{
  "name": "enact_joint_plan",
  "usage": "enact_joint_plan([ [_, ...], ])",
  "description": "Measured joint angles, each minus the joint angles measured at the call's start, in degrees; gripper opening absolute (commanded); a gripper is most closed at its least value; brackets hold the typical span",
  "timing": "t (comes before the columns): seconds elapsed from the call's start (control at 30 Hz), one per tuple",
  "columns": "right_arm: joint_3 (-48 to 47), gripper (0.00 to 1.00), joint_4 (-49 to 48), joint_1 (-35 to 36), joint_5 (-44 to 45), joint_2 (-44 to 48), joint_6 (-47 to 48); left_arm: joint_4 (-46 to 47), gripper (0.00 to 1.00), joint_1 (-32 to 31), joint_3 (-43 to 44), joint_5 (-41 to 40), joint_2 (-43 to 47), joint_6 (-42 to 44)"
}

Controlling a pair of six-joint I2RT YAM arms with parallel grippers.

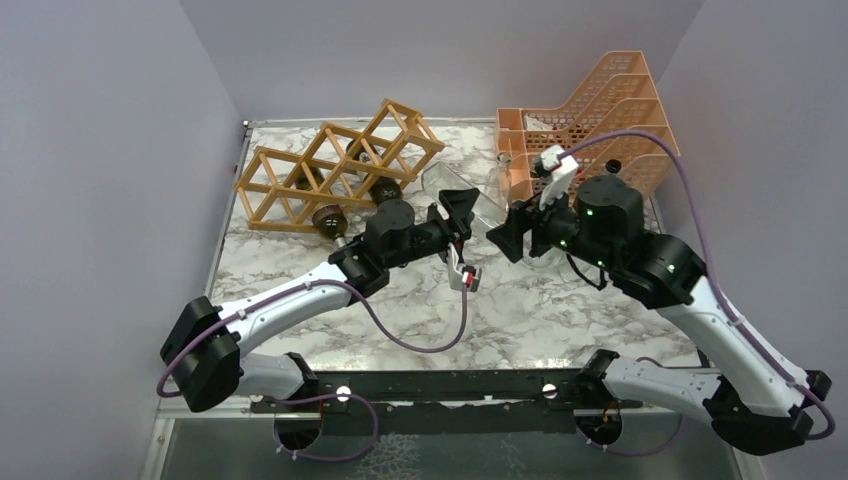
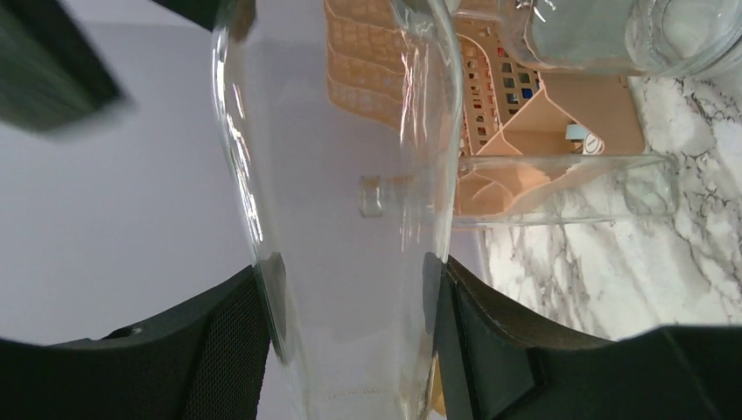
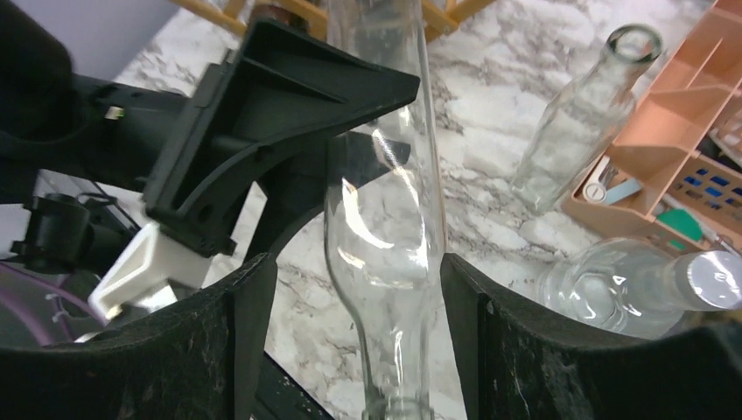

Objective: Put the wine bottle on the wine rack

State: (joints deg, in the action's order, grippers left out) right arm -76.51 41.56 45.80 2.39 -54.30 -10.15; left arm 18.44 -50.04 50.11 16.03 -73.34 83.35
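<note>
— Where is your wine bottle (image 3: 385,219)?
— Smooth clear glass, held above the marbled table (image 1: 520,310), just right of the wooden lattice wine rack (image 1: 335,165). Your left end effector (image 2: 350,297) pinches its body; your right end effector (image 3: 357,262) is spread, with gaps either side.
— Room to move?
— The peach mesh organiser (image 1: 600,110) sits near, behind your right arm.

wine bottle (image 2: 350,131): both ends cut off | dark shape (image 2: 48,74): blurred; unidentifiable
</note>
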Motion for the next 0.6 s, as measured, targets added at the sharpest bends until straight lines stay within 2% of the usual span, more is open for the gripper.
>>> enact_joint_plan([
  [0.27,3.02,0.72,0.48,0.0,0.94,-5.6,-0.9,-7.26,0.0,-1.79,1.9,-0.2,-0.76,8.96],
  [0.6,7.78,0.71,-0.28,0.0,0.98,-5.64,-1.33,-8.96,0.0,-2.86,1.95,-0.63,-0.83,11.45],
])
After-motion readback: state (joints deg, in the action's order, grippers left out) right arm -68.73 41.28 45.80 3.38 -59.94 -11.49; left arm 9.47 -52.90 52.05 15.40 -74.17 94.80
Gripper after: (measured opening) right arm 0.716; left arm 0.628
